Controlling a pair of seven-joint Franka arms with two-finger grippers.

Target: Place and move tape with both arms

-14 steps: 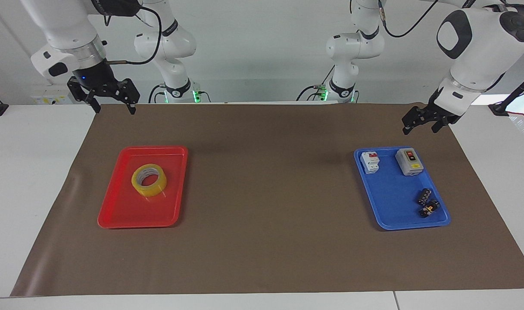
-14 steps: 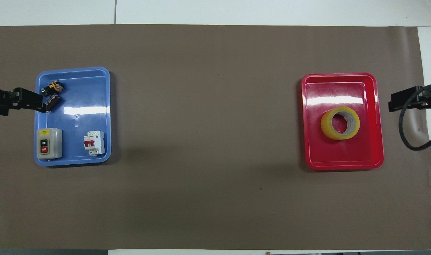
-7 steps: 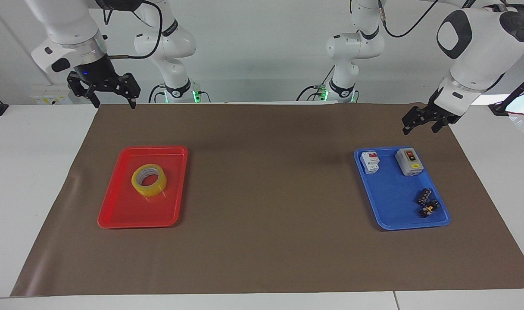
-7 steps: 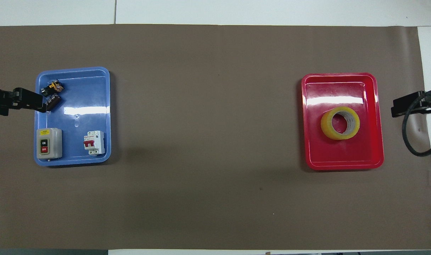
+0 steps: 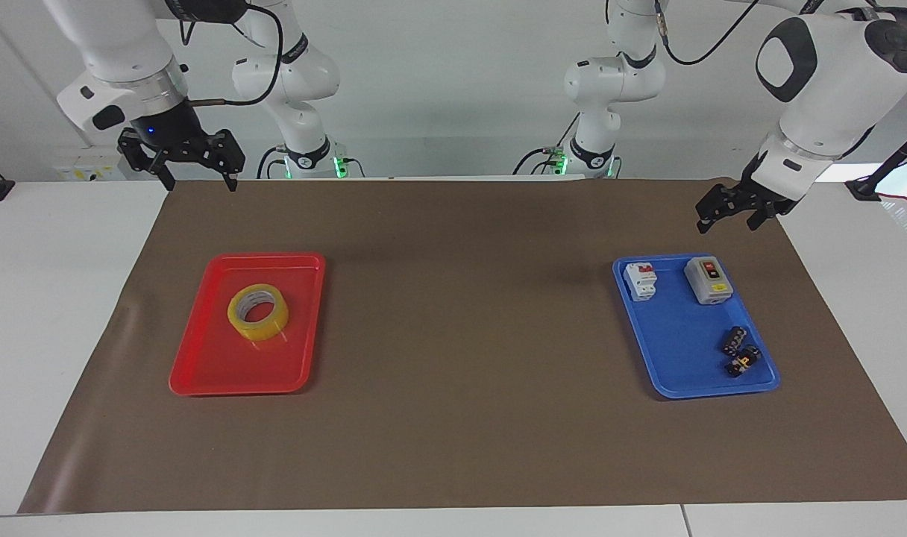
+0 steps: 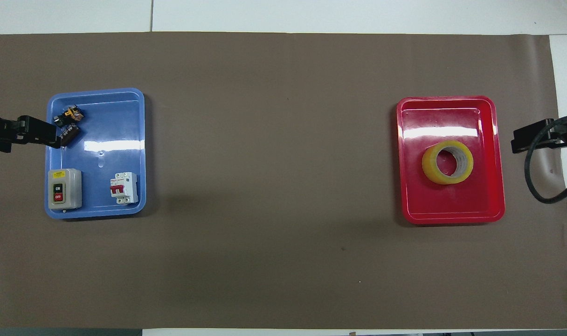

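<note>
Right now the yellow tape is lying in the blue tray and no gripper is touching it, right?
Not quite. The tape is lying in the red tray, not the blue one; the facing view shows it. No gripper is touching it: the right gripper and the left gripper are both up in the air.

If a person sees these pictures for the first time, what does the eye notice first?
Two bright trays on the brown mat: a red tray at the right arm's end holding the yellow tape, and a blue tray at the left arm's end with small electrical parts. Neither raised gripper holds anything.
</note>
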